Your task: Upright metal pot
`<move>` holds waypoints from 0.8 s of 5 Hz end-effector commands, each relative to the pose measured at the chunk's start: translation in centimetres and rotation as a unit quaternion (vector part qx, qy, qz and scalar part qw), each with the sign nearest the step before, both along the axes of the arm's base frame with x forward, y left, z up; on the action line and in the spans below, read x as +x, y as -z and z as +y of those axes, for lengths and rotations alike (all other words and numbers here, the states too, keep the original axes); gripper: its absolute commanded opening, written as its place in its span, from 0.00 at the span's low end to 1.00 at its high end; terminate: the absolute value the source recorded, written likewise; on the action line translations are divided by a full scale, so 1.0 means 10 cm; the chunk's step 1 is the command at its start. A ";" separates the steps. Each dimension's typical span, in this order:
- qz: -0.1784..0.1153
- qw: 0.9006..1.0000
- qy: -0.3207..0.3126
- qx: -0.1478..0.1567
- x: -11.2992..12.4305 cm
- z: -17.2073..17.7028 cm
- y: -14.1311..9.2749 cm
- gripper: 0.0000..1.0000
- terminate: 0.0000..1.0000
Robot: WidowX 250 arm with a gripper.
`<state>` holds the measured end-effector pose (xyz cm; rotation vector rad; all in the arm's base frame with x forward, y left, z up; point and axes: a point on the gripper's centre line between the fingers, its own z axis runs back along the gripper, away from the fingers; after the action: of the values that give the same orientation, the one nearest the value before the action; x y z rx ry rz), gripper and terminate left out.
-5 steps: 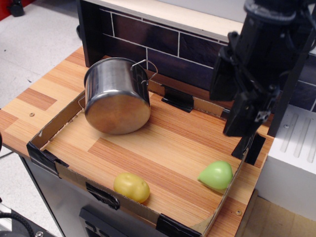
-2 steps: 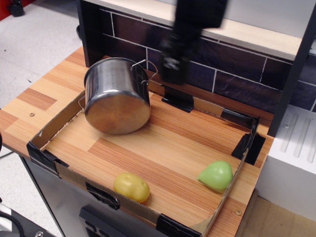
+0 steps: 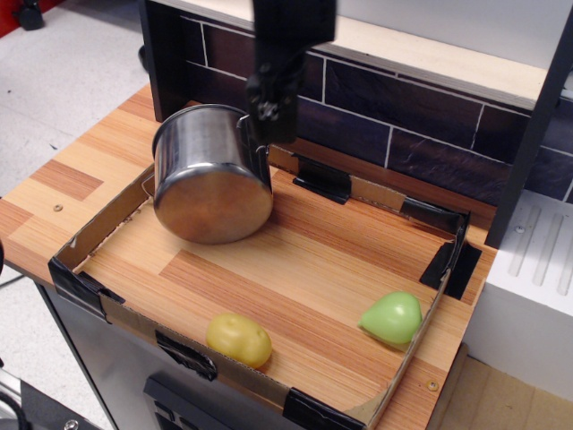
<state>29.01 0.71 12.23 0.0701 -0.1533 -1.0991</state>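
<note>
Overhead, the black tool (image 3: 271,112) hangs at the rim of the shiny stainless-steel metal pot (image 3: 212,175) lying tipped on the wooden desk (image 3: 304,269); whether it is clenched cannot be told.

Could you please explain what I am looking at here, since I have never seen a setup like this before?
This is one camera view, looking down at an angle from in front of a small wooden counter edged with a low cardboard rim and backed by dark tiles. The dark block coming down from the top is the end of a single robot arm; its gripper is the part that grabs things. It hangs just above the rim of a shiny stainless-steel pot, close to one thin wire handle. The pot lies tipped, its flat bottom facing the camera, and the job is to stand it upright. Whether the gripper is open or touching the pot cannot be told from this angle; nothing appears lifted. Two toy foods also lie on the counter: a yellow rounded one near the front edge and a light green one to the right.
</note>
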 end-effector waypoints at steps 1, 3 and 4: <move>-0.035 0.996 -0.084 -0.017 0.08 0.30 0.09 1.00 0.00; -0.022 0.996 -0.090 0.003 0.18 0.40 0.18 1.00 0.00; -0.018 0.995 -0.094 0.014 0.21 0.40 0.26 1.00 0.00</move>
<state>30.87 4.24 8.79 0.0990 -0.1325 -0.9087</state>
